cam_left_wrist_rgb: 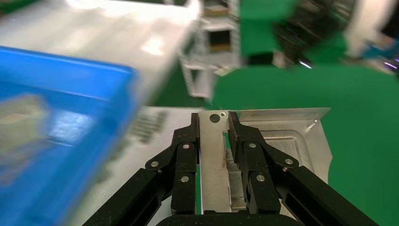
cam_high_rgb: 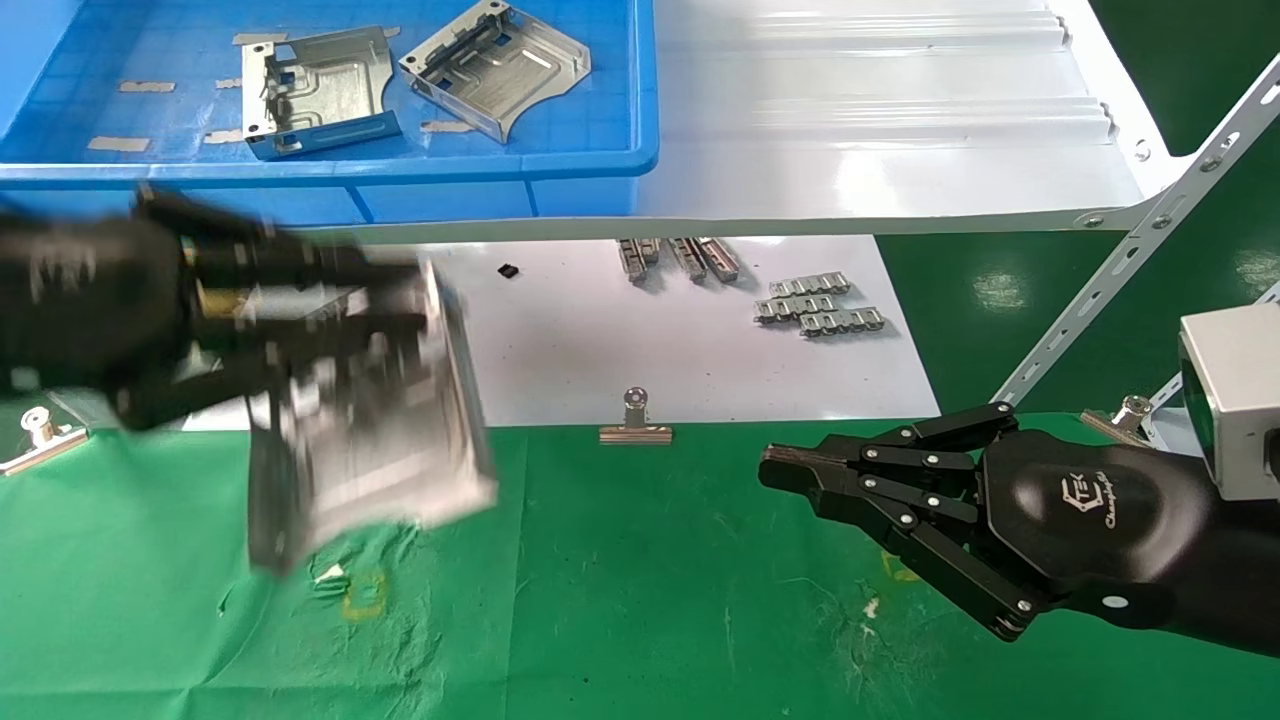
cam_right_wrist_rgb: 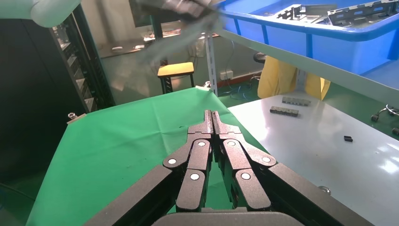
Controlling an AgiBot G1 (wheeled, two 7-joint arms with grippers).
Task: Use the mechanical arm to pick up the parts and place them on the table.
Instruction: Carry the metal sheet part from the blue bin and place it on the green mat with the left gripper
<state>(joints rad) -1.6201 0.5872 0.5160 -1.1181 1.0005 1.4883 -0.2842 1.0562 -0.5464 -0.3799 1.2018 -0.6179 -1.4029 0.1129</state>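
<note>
Your left gripper [cam_high_rgb: 330,330], black fingers clamped on a silver stamped sheet-metal bracket [cam_high_rgb: 385,430], hangs above the far-left edge of the green cloth worktop [cam_high_rgb: 620,600], farther back than the idle right gripper [cam_high_rgb: 800,470], fingers together.

Open green table [cam_high_rgb: 640,600] spans 5 to 7 o'clock between left gripper [cam_high_rgb: 400,340], carrying a part [cam_high_rgb: 390,440], and right gripper [cam_high_rgb: 790,470]. Clip [cam_high_rgb: 636,420] stands near centre; blue bin [cam_high_rgb: 500,170] and white shelf [cam_high_rgb: 880,120] bar 12 o'clock.
</note>
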